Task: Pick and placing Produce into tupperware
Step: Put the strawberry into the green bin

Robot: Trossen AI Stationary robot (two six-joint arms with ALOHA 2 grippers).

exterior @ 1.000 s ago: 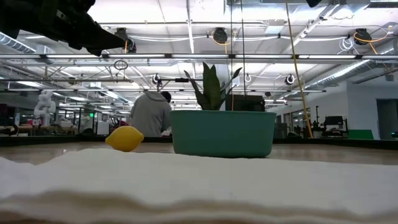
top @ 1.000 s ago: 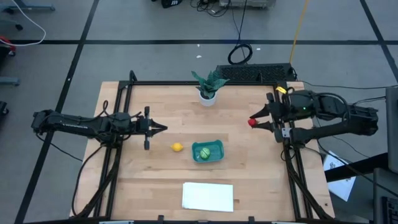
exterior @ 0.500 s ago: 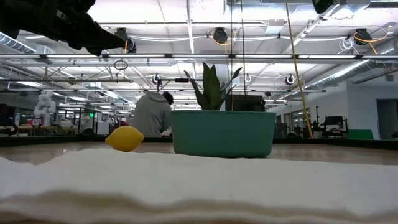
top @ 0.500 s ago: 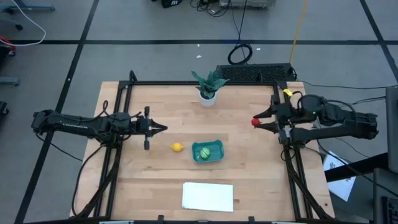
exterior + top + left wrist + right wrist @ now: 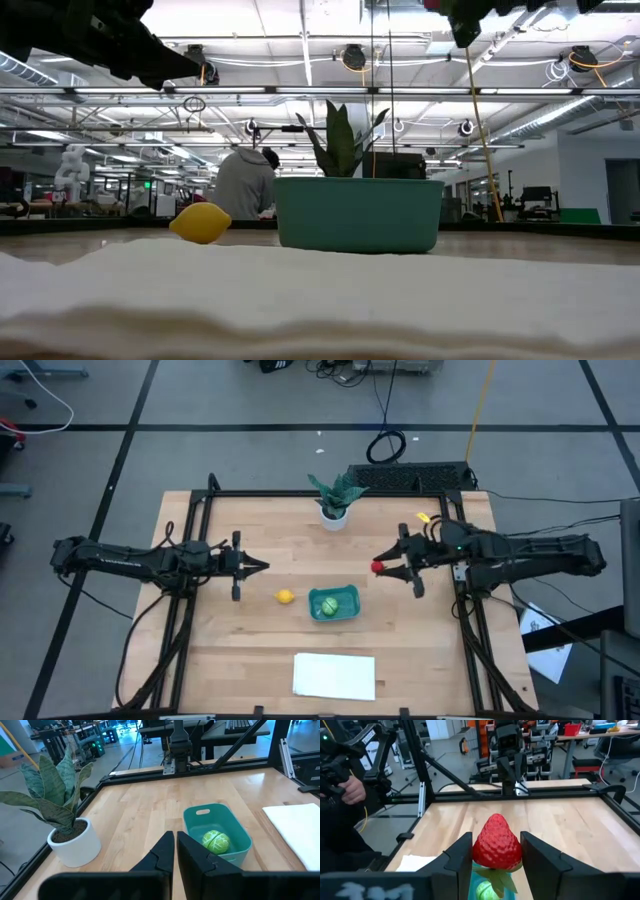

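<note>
My right gripper is shut on the small red strawberry-like piece above the table, right of the teal tub. The strawberry also fills the middle of the right wrist view. The round green piece lies inside the tub and also shows in the left wrist view. The yellow lemon rests on the table left of the tub. My left gripper is shut and empty, above the table left of the lemon. My right gripper pinches the strawberry by its two sides between its two fingers. The fingers come level from the table's right. The strawberry is lifted clear of the table, its green leafy cap showing under the red body.
A leafy plant in a white pot stands at the far middle of the table. A flat white sheet lies at the near edge. Black frame rails run along the table's sides. A person's hand shows beyond the table.
My right gripper has carried the strawberry toward the table's left and slightly nearer, closing on the teal tub. It stays shut on the strawberry. The left arm has kept still.
</note>
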